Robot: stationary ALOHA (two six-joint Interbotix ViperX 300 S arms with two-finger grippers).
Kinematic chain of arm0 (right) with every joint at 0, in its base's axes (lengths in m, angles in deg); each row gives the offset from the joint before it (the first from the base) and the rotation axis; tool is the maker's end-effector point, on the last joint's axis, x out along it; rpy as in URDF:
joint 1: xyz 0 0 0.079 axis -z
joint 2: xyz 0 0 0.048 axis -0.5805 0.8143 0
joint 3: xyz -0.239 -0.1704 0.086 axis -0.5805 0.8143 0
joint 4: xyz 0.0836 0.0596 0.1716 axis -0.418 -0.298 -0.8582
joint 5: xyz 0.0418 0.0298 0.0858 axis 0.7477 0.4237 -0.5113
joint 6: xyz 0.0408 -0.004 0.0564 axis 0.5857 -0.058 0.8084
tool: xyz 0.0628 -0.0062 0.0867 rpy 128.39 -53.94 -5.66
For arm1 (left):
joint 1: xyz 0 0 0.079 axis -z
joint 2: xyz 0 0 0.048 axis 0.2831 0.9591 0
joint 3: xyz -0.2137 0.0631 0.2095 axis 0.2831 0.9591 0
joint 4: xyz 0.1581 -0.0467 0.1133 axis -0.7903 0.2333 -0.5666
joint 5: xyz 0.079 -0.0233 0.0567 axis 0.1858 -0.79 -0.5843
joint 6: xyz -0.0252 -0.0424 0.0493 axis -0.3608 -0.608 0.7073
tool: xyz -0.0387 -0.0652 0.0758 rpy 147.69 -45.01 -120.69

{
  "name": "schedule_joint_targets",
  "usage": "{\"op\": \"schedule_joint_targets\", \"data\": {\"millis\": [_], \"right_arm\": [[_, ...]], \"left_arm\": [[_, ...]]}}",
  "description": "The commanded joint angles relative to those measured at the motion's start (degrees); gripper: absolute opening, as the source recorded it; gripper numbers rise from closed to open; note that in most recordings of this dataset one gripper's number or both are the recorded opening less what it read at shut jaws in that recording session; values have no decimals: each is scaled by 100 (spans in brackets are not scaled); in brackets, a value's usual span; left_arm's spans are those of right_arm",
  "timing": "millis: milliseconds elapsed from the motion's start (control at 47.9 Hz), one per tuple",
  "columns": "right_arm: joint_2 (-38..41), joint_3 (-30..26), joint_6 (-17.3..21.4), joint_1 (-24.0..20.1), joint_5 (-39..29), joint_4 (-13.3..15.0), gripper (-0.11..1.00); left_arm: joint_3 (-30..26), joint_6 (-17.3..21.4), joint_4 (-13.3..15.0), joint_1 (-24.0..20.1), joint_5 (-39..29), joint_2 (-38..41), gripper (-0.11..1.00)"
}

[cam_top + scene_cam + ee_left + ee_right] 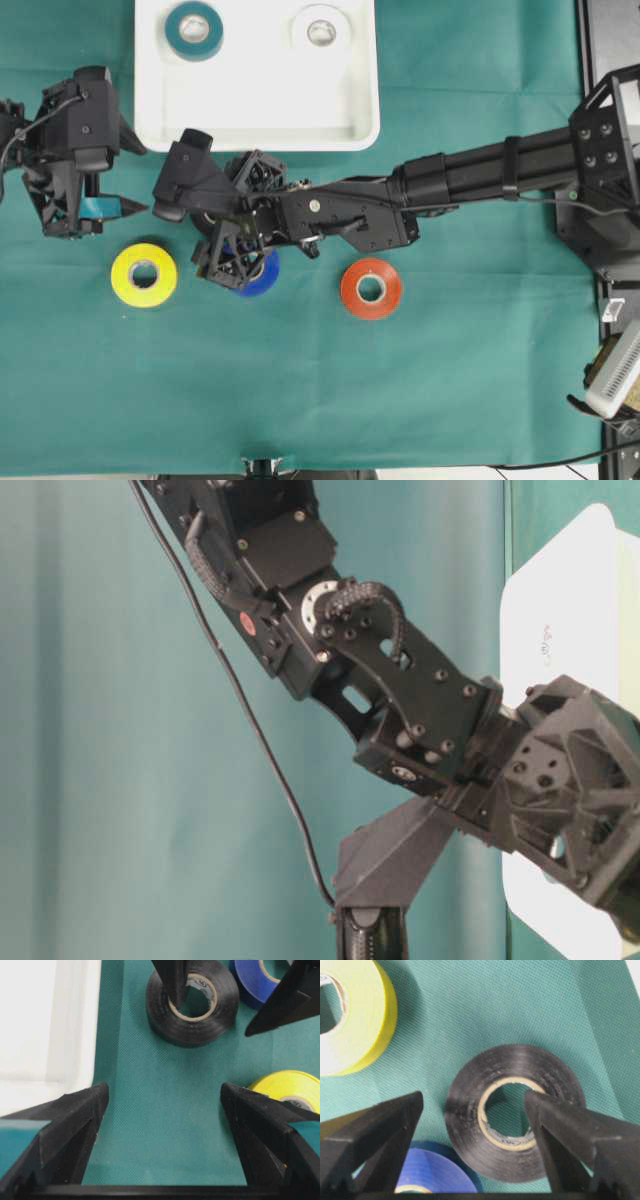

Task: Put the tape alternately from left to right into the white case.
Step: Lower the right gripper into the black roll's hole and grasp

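The black roll (512, 1112) lay flat on the green cloth (420, 400), just in front of the white case (258, 130), and it was the roll being worked on. The right gripper (470, 1110) had one finger down inside the pale core and the other outside the roll's wall, so the jaws straddled that wall for a pinch from inside and out. They stood only partly closed, with a clear gap between the outer finger and the tape, so nothing was gripped yet. Reaching across the middle suited a roll that sat on the left half of the cloth.

The blue roll (427, 1175) was touching or nearly touching the black one, which probably explains the hook through the core rather than a grasp around the outside. The yellow roll (144, 274) lay near on the left and the red-orange roll (371, 288) well apart on the right, both flat on the cloth.

In the case, the teal roll (194, 30) and the white roll (320, 32) already lay side by side along the far edge, leaving four rolls to go.

The left gripper (160, 1105) hung beside the case with its fingers spread wide and empty, out of the right arm's way. The table-level view showed only arm links and part of the white case, too close to add anything.
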Motion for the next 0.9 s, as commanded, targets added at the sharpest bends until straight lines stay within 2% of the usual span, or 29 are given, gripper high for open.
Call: {"op": "schedule_joint_targets", "data": {"millis": [0, 146, 230, 877], "right_arm": [[-105, -114, 0, 35, 26, 9, 46], [-105, -123, -9, 35, 26, 0, 12], [-105, -123, -18, 35, 26, 9, 0], [-237, -141, -44, -35, 35, 35, 0]], "left_arm": [[-114, 0, 9, 9, 35, -44, 100], [-123, 9, 9, 9, 35, -35, 100], [-132, 9, 9, 9, 26, -35, 100], [-141, 0, 9, 9, 26, -35, 100]]}}
